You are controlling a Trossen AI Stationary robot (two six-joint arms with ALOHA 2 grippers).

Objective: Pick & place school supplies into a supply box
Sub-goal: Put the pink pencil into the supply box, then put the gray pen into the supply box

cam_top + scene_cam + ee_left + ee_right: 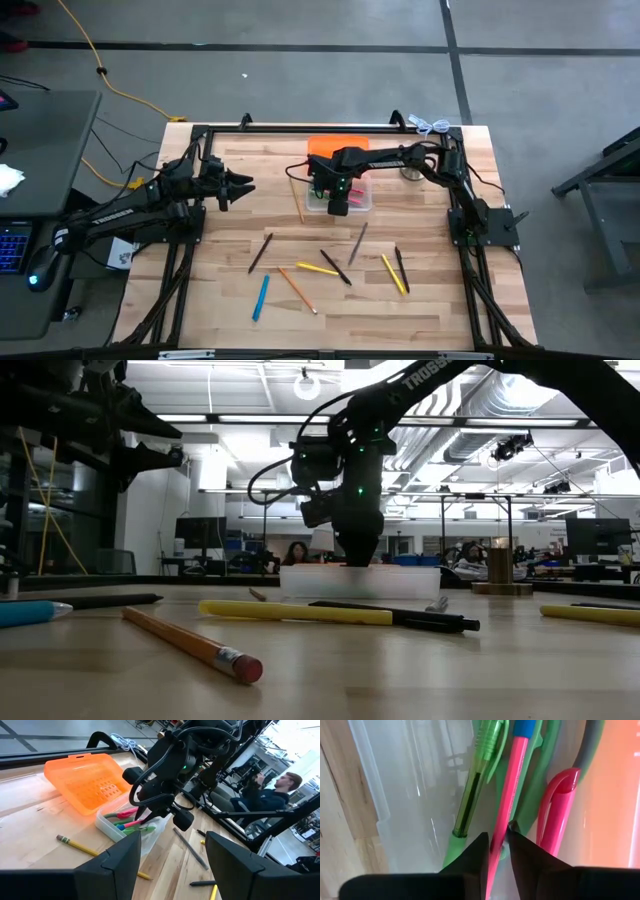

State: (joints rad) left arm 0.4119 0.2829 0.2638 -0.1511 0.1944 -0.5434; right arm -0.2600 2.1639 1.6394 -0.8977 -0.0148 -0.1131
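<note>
A: Where is the supply box (343, 196), and what does it look like?

B: It is a small clear plastic tub with rounded corners, toward the far middle of the wooden desk (230, 300). A bright orange lid (337, 147) lies touching its far side. From the left wrist view, pink and green pens lie in the tub.

A: What is the right arm doing?

B: The right pincer (338, 207) points down into the tub. Its own camera shows the 2 dark fingers (472, 857) a narrow gap apart, with a thin pink pen (507, 795) running between them. I cannot tell whether they press on it. A clear green pen (476, 782) and a thicker pink pen (556, 810) lie on either side.

A: And the left arm?

B: The left pincer (243, 187) hangs at the desk's left side, fingers spread wide, nothing in them.

A: What does the overhead view add?

B: Loose supplies on the near half of the desk: a blue pen (260, 297), an orange pencil (296, 289), 2 yellow pens (317, 268) (393, 273), some dark ones, and a wooden pencil (297, 200) just left of the tub.

A: And the level view?

B: The near pencil's (190, 643) pink eraser, and people seated in the room behind.
</note>
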